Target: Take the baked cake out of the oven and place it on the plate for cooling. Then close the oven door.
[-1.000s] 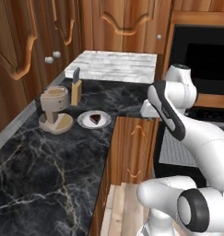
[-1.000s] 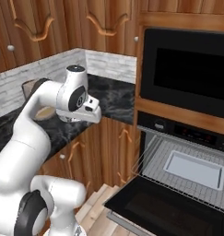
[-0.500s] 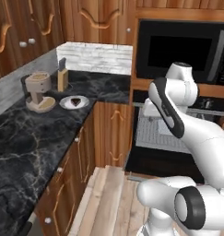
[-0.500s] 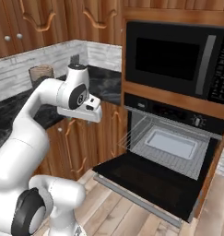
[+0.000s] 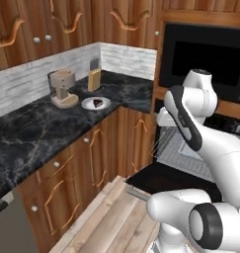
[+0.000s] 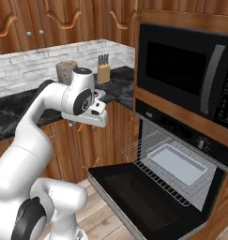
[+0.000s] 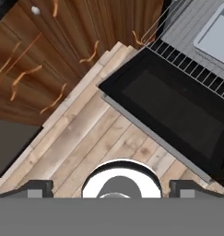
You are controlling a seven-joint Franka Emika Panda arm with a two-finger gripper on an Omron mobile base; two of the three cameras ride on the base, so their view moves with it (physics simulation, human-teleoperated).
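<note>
with the small dark brown cake wedge (image 5: 98,103) on the round white plate (image 5: 88,105), well left of the black wall oven (image 6: 178,154), the wide-open empty gripper (image 7: 111,188) risks clipping the lowered glass-fronted door (image 6: 146,199).

The counter (image 5: 27,131) is black marble veined with white. On it sits a white plate (image 5: 96,103) with a dark brown, reddish cake (image 5: 98,103), beside a tan coffee machine and a light wooden knife block (image 5: 95,80). The backsplash (image 5: 126,60) is pale grey brick. Cabinets (image 5: 72,173) are reddish brown wood (with curly orange trim). The oven door (image 6: 148,199) is black; the tray (image 6: 178,163) pale grey. The floor (image 7: 81,147) is light planks.
</note>
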